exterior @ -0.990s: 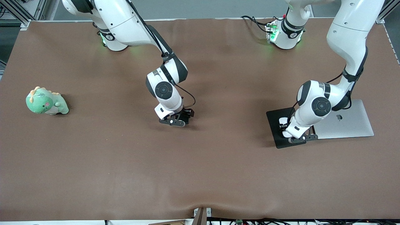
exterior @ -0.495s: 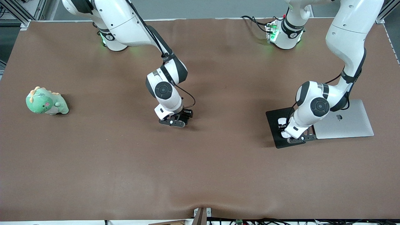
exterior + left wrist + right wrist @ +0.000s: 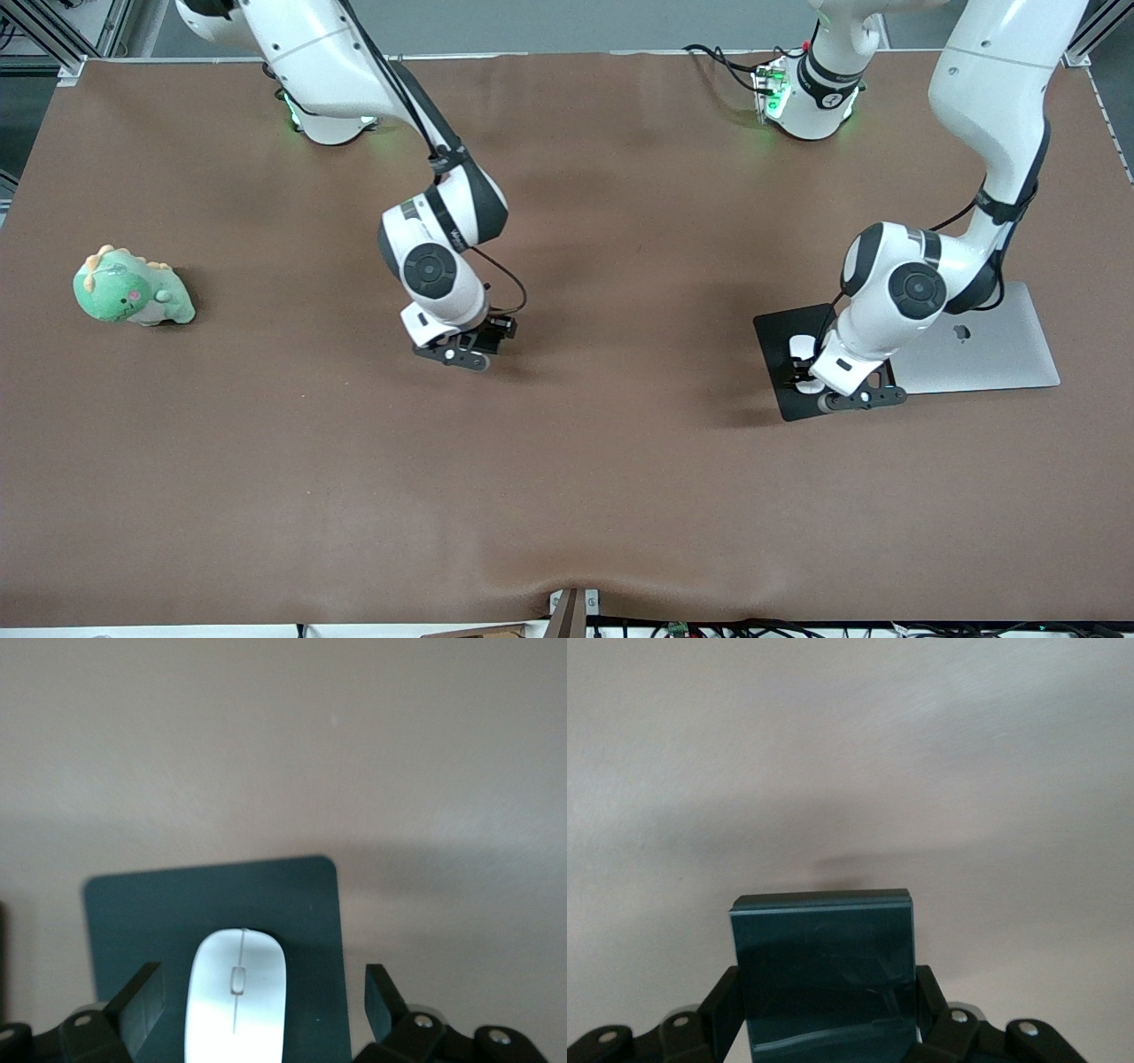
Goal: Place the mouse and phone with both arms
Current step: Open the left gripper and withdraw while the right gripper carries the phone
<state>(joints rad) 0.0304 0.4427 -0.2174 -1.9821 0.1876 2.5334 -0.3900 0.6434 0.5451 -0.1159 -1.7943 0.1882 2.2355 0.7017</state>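
Note:
The white mouse [image 3: 235, 992] lies on the black mouse pad [image 3: 151, 912], toward the left arm's end of the table. My left gripper [image 3: 261, 1010] is open over the pad with the mouse between its fingers, apart from both. In the front view the left gripper [image 3: 819, 372] covers most of the mouse [image 3: 802, 347] on the pad [image 3: 780, 332]. My right gripper [image 3: 828, 1005] is shut on the black phone [image 3: 824, 966] and holds it just above the brown table near the middle, as the front view [image 3: 490, 334] also shows.
A closed silver laptop [image 3: 983, 341] lies beside the mouse pad, at the left arm's end. A green dinosaur plush [image 3: 131, 289] sits at the right arm's end. The brown cloth [image 3: 567, 496] covers the whole table.
My right gripper has moved with the phone toward the right arm's end of the table. My left gripper has shifted only slightly over the mouse pad.

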